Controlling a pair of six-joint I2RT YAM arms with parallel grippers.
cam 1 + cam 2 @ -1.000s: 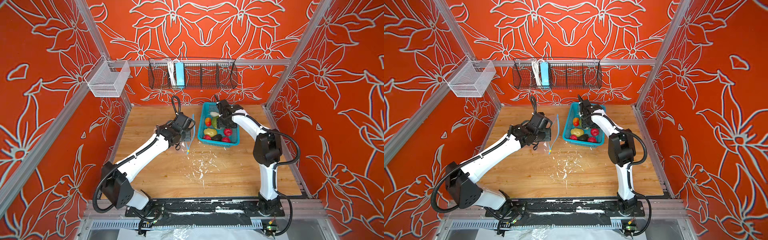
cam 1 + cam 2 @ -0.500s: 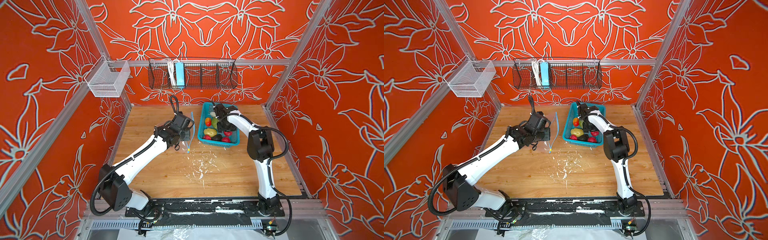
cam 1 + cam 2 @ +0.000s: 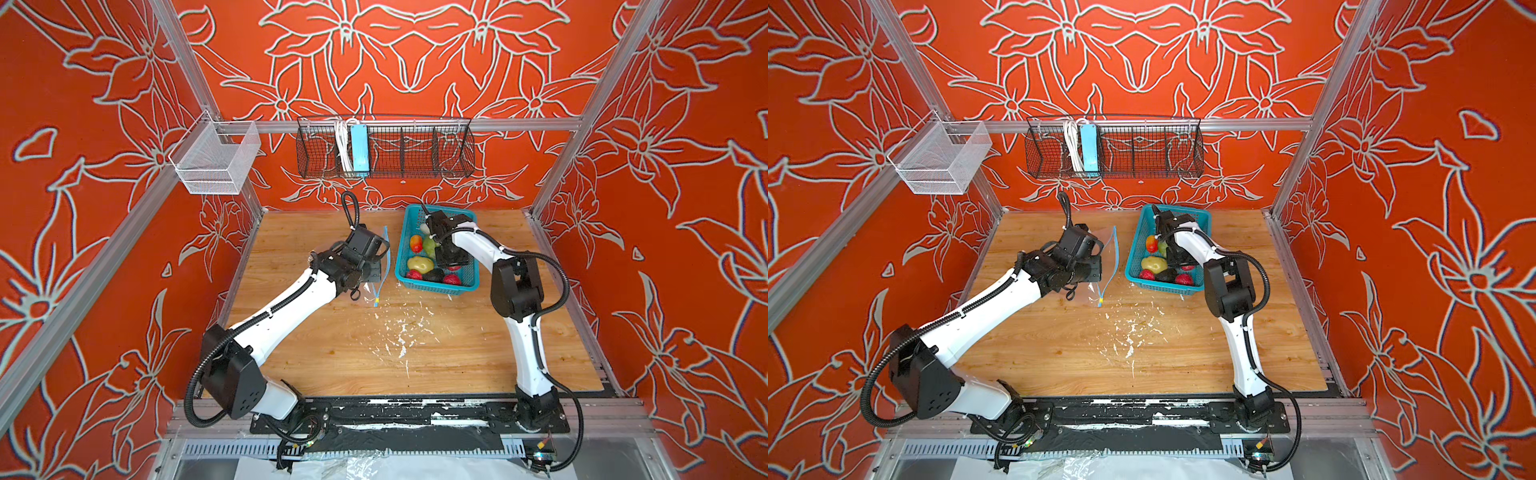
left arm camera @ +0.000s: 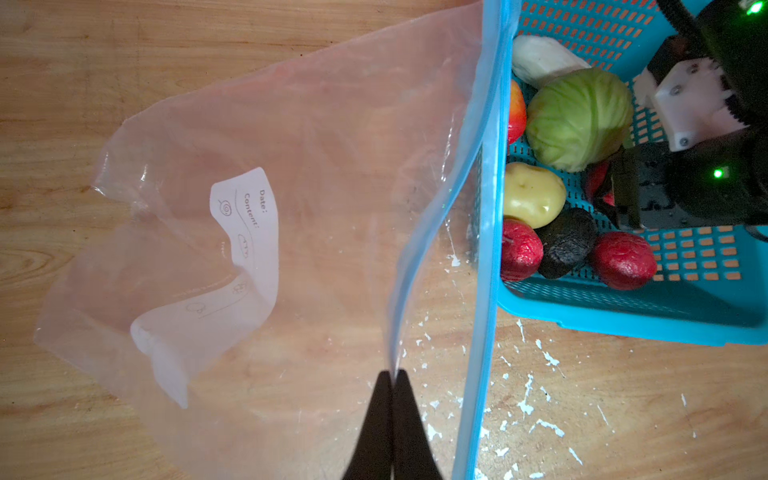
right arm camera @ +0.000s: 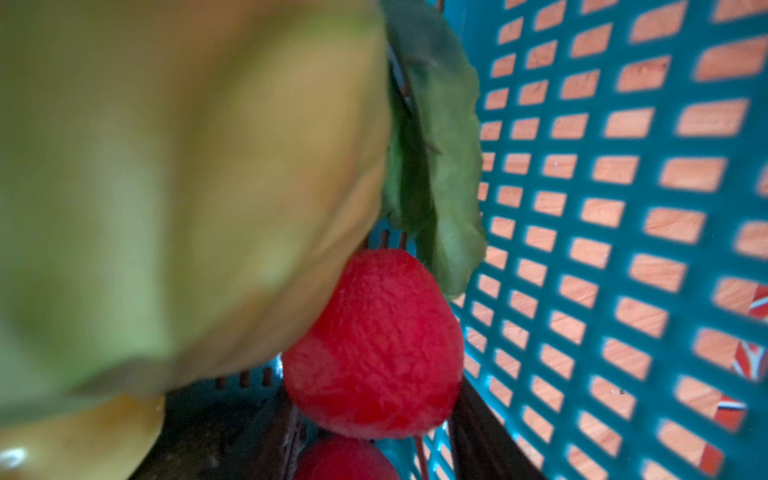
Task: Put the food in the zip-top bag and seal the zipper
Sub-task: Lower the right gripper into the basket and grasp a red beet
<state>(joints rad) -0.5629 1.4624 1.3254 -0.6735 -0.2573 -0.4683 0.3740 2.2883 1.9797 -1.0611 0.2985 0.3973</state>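
**Reaching for fruit in the basket; bag held open and empty**

1. Right pincer (image 5: 376,399): down inside the teal basket (image 4: 623,316), one dark finger on either side of a red fruit (image 5: 374,340). Jaws stand partly open. Whether they press on the fruit cannot be told. A green cabbage (image 4: 579,118) sits hard against the same spot.

2. Left pincer (image 4: 392,376): fully closed, pinching one lip of the bag (image 4: 257,232) at its mouth. That lip is raised clear of the other, so the mouth gapes.

3. Governing relation: the bag lies on the counter (image 3: 415,353) just beside the basket, on the left arm's side. Its zipper (image 4: 486,208) runs lengthwise along the basket's near wall, mouth facing the basket. The right arm is nearer the food, the left nearer the bag.

4. Assessment: all food seen is in the basket and the bag looks empty, so loading has barely begun. The coming carry should be short and sideways, up over the near wall and across the zipper's length. The gap looks narrow, so a snag on the raised lip is possible.
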